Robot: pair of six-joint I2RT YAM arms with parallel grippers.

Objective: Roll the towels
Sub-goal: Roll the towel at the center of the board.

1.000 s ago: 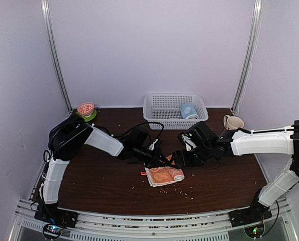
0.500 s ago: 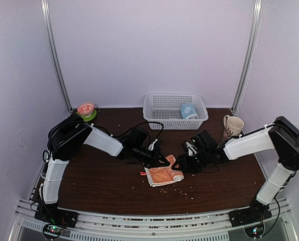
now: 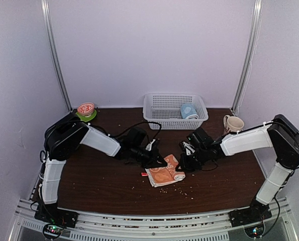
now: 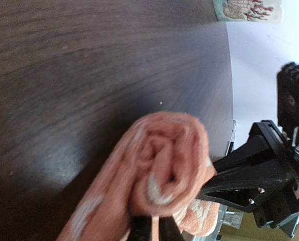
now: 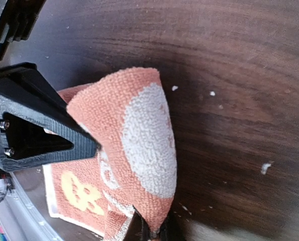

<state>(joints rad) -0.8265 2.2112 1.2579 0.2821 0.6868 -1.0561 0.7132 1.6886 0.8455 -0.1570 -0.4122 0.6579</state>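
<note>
Though the left pincer [image 4: 150,229] and right pincer [image 5: 150,230] both clench the orange towel [image 3: 165,173], it looks only half rolled — a flat flap is left. The blue towel [image 3: 188,110] lies in the basket [image 3: 154,118], seemingly done.

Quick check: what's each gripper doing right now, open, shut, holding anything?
Left gripper: shut on the rolled end of the orange towel.
Right gripper: shut on the orange towel's lifted edge.

Your left arm [image 3: 101,143] and right arm [image 3: 244,141] each wear smooth white shells between bulky rounded black joints, stand on black bases [image 3: 56,216] bolted to the silver rail [image 3: 154,221] with tiny lights glowing beside that rail, trail loose black cables [image 3: 148,122], and end in angular black jaws with small screw heads.
</note>
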